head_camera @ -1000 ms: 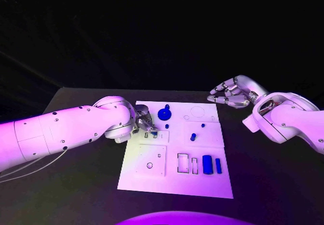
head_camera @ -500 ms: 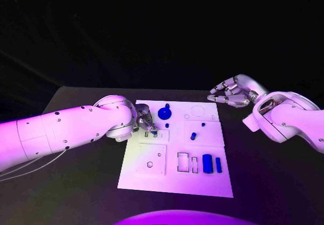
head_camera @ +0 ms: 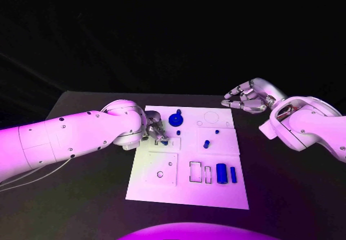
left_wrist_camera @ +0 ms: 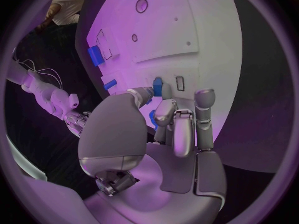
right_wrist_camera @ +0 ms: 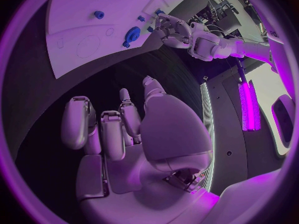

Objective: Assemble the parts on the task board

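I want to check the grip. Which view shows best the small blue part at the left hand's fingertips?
The left wrist view: the small blue part sits close up between the left hand fingertips. In the head view it is tiny; in the right wrist view it is too small to tell.

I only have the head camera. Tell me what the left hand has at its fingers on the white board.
Observer: In the left wrist view, the left hand pinches a small blue block part at its fingers, right beside a small rectangular slot in the white task board.
Operator: Now report the right hand.
Observer: In the right wrist view, the right hand holds nothing, its fingers apart, over the black table beside the board.
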